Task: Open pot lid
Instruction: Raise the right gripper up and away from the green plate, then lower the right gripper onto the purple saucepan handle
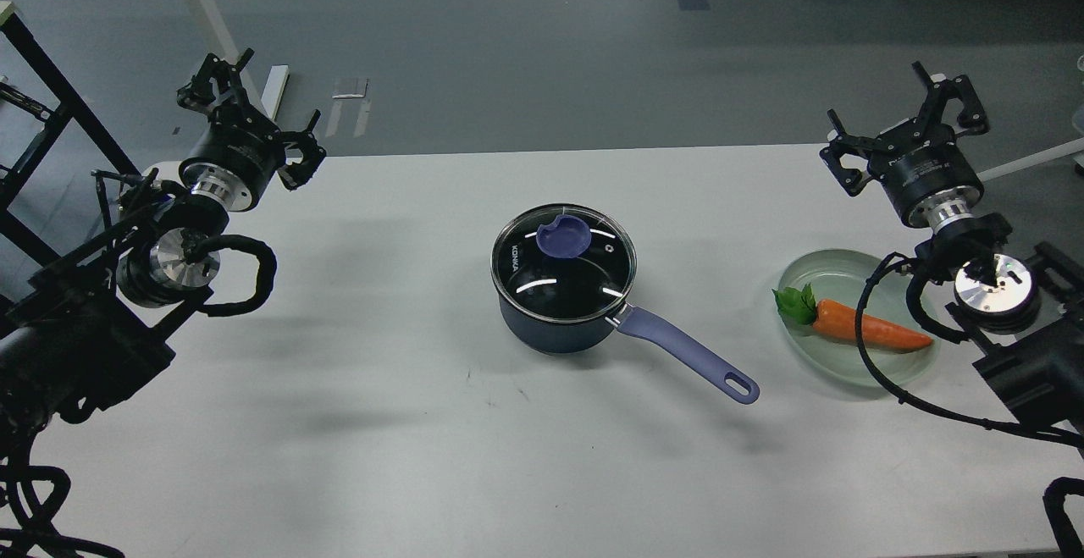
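Two jaws are spread apart and hold nothing: the left gripper (251,109) at the far left, the right gripper (908,126) at the far right. Between them, in the middle of the counter (381,422), stands the pot (555,325), with the lid (563,263) resting on it.

Our left arm enters low at the left edge, wrist raised, left gripper (247,102) fingers (206,84) spread and holding nothing. Right arm mirrors it; right gripper (908,126) fingers (965,101) likewise apart, holding nothing.
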